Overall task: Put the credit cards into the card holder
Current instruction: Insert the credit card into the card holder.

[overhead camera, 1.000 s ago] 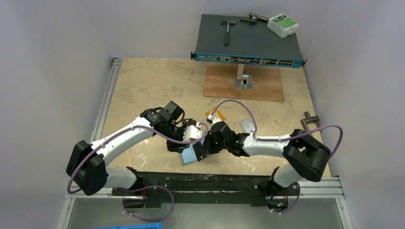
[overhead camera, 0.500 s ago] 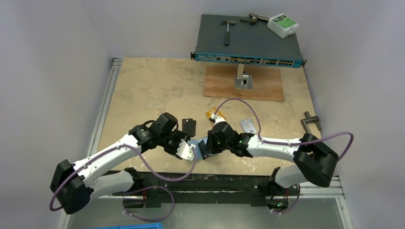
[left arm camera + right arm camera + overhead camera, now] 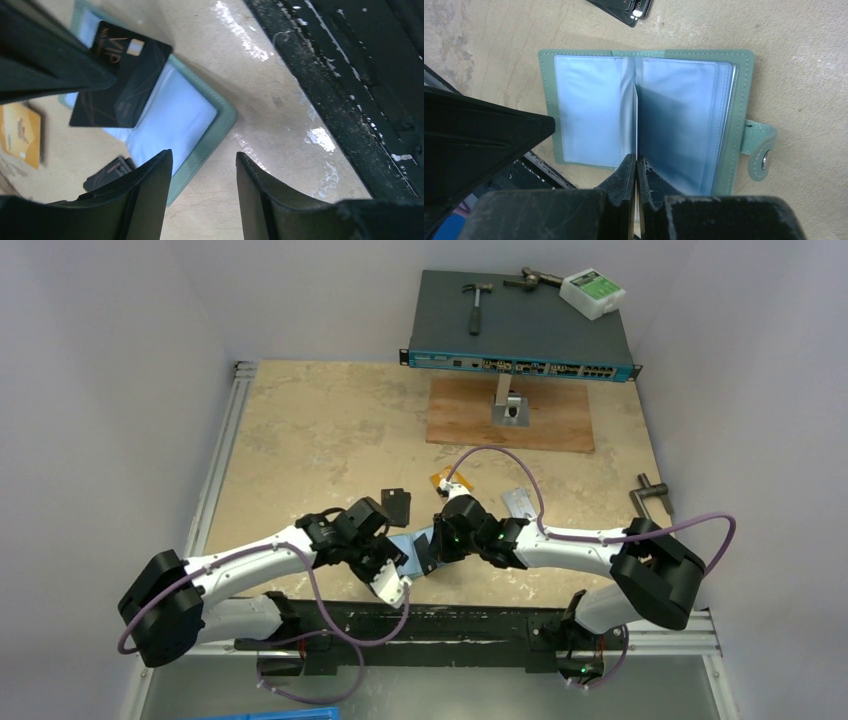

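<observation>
The teal card holder (image 3: 404,544) lies open on the table, pale blue lining up; it also shows in the left wrist view (image 3: 170,115) and the right wrist view (image 3: 589,110). My right gripper (image 3: 637,161) is shut on a black VIP card (image 3: 122,80), held on edge over the holder's middle fold. My left gripper (image 3: 203,155) is open and empty, just past the holder's near corner by the front rail. An orange card (image 3: 447,482) and a silver-grey card (image 3: 520,502) lie behind the holder. A black rectangle (image 3: 397,505) lies beside them.
The holder's snap tab (image 3: 761,147) sticks out at one side. A black front rail (image 3: 430,620) runs close to both grippers. At the back stand a network switch (image 3: 520,325) on a wooden board (image 3: 510,415). A metal tool (image 3: 652,495) lies at the right edge.
My left gripper has pulled back from above the holder toward the near rail. My right gripper came over the open holder with the black card and has since held still.
</observation>
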Motion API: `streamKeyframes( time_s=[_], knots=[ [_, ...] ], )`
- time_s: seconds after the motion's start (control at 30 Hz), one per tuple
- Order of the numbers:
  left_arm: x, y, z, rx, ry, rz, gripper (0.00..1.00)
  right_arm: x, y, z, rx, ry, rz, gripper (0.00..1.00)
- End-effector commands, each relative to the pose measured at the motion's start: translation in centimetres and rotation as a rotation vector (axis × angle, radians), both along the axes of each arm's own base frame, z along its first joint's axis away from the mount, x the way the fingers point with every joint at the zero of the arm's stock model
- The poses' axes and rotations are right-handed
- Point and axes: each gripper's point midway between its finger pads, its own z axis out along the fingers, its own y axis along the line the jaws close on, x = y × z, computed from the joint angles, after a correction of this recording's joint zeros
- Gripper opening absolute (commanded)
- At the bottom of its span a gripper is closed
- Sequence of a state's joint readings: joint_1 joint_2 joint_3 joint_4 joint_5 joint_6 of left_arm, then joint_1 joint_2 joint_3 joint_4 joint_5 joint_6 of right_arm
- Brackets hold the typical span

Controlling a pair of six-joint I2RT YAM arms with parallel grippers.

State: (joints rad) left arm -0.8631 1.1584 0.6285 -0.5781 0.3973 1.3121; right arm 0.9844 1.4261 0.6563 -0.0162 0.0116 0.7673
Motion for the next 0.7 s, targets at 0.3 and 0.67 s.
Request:
streamKeyframes(
  time_s=[0.3,0.67],
  knots=[
    [-1.3,0.8,-2.9,0.122,0.016,-0.211,0.43,0.6,1.1,1.0,0.036,-0.036,0.021,0.0],
    [-0.9,1.8,-4.1,0.195,0.014,-0.207,0.48,2.0,1.4,4.1,0.196,-0.084,-0.052,0.0]
  ],
)
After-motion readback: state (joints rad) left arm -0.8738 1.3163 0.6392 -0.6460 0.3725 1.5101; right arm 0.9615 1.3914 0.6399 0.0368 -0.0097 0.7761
